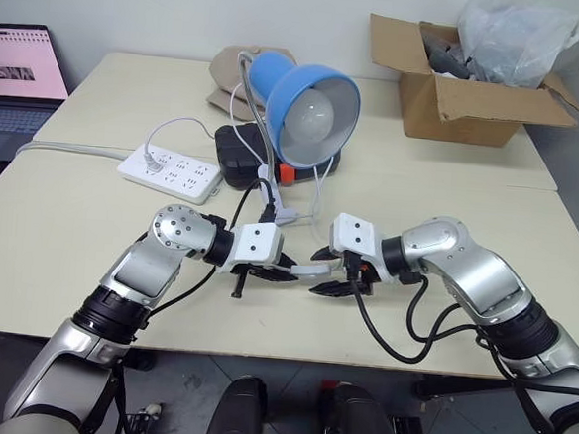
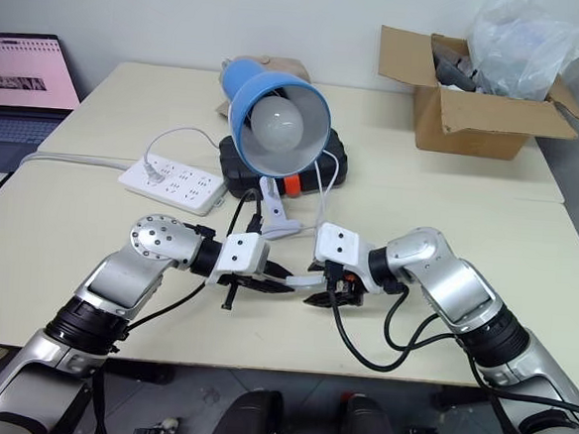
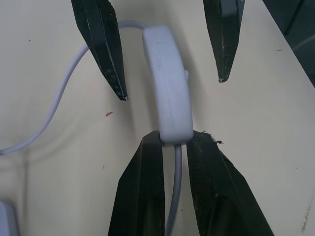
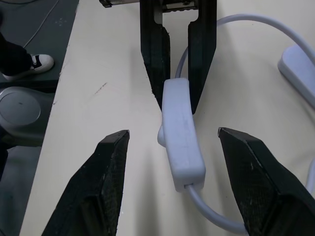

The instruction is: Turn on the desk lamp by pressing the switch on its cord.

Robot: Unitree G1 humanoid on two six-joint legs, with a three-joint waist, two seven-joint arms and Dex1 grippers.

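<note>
Over the front of the cream tabletop [image 1: 59, 251], the left end effector [image 1: 284, 270] is clenched on one end of the switch [image 3: 168, 93], holding that small white oblong up off the surface. Facing it from three o'clock, the right end effector [image 1: 327, 271] is released, one black finger on each side of the switch without touching it. The desk lamp [image 1: 312, 104] stands at twelve o'clock from the switch, bulb facing the camera and unlit, clip base on the tabletop. A white power strip [image 1: 170, 173] lies at ten o'clock, and a cardboard box [image 1: 467, 95] sits at two o'clock, well apart.
</note>
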